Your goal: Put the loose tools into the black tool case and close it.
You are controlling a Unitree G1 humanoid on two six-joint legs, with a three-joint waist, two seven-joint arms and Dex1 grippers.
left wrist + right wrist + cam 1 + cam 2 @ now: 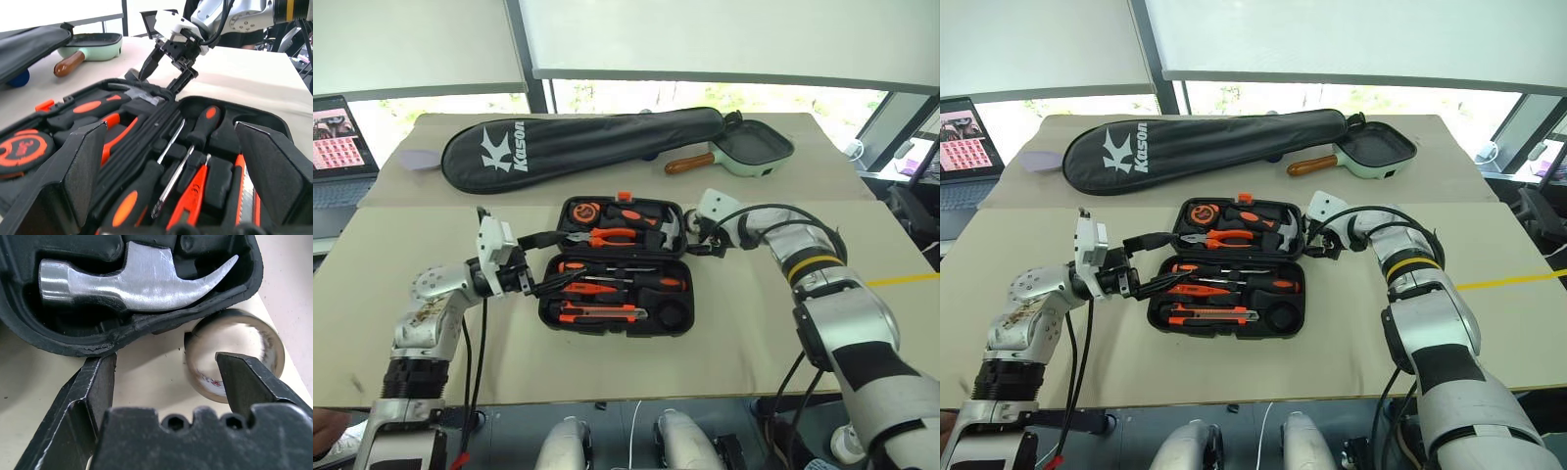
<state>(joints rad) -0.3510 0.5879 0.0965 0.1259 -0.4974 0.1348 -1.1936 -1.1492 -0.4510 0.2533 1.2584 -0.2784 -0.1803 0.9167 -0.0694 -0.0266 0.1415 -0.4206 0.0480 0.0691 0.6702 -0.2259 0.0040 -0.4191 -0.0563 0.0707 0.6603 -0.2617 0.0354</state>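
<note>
1. The case (615, 266) lies open on the table (411, 245), lid part away from the robot, tray part toward it. It is open because one tool is not yet inside.

2. Most tools already sit in their slots: pliers (607, 236) and a hammer (132, 281) in the lid part, screwdrivers (607, 282) and a knife (602, 312) in the tray part.

3. The tape roll (234, 355) lies loose on the table just beside the case, next to the corner where the hammer claw rests. In the wrist view it looks shiny and round. A round slot (674, 315) in the tray part looks free; I judge it is meant for this roll.

4. The right gripper (166, 382) points down at that corner of the case, jaws apart and holding nothing. One finger (247, 382) is in front of the roll, the other (93, 391) beside the case edge, so the roll is not yet between them. It seems placed to pick the roll up.

5. The left gripper (540, 284) waits at the opposite side of the case, level, jaws wide and empty. Probably it stays there to steady the case or fold the lid later.
</note>
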